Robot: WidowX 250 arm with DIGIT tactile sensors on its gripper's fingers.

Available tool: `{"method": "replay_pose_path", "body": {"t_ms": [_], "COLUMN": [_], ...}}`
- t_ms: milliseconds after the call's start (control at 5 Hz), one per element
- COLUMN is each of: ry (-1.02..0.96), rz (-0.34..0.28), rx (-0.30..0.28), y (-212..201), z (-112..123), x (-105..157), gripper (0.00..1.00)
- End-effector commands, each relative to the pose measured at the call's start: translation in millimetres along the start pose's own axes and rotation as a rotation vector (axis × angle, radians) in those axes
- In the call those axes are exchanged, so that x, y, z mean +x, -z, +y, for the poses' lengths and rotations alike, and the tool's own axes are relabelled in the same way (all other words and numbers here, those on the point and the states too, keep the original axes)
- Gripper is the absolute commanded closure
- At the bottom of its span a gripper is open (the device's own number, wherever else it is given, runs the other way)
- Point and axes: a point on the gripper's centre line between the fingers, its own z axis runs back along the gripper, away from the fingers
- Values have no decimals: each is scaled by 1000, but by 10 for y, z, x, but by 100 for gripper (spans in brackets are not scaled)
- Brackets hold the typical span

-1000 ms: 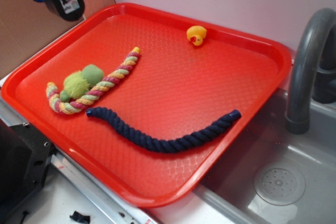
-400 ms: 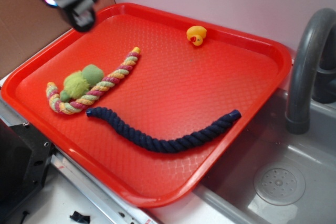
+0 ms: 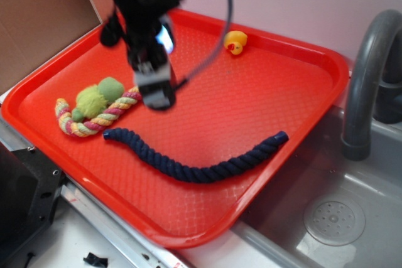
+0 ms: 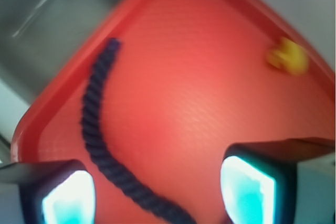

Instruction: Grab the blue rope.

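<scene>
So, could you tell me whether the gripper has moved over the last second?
Yes. The gripper has swung from beyond the tray's far left corner to above its middle, toward the blue rope.

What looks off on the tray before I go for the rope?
Nothing stands out. The blue rope lies wavy but whole on the red tray, apart from the striped rope and duck. The gripper is open above it.

No readable text, labels or numbers anywhere.
</scene>
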Motion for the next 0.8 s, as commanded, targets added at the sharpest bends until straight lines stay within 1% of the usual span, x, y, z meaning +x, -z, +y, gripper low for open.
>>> {"method": "replay_pose_path", "body": {"t_ms": [0,200,400,600], "ry": [254,289,328,377], "rz": [-44,-2,6,75], "rx": [-28,-24,-39,-29], "y": [338,631,819,1039], "z": [-333,-433,-526,-592], "x": [30,35,21,3], "gripper": [0,0,0,0]}}
